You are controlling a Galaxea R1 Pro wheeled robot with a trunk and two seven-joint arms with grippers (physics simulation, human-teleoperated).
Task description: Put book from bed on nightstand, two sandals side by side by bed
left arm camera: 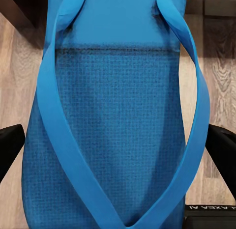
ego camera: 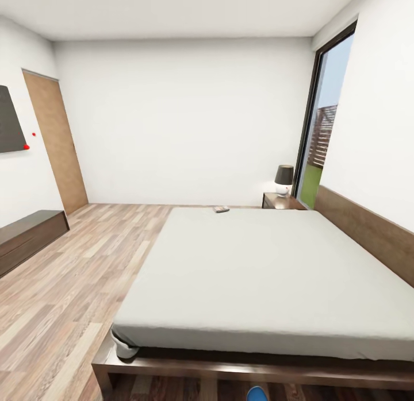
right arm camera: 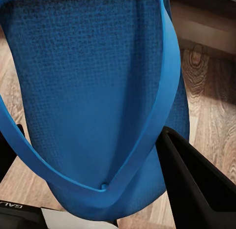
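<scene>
Evidently each gripper straddles a blue sandal.

Our left gripper fingers straddle a sandal; right gripper fingers flank another sandal.

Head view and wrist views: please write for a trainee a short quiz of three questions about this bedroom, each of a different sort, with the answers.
1. True or false: the book lies on the nightstand.
2. What stands on the nightstand? A) a lamp B) a vase C) a clock
3. Fill in: the sandal in the left wrist view is coloured ____.

Key: 1 false, it lies on the bed, at its far corner. 2 A. 3 blue.
</scene>
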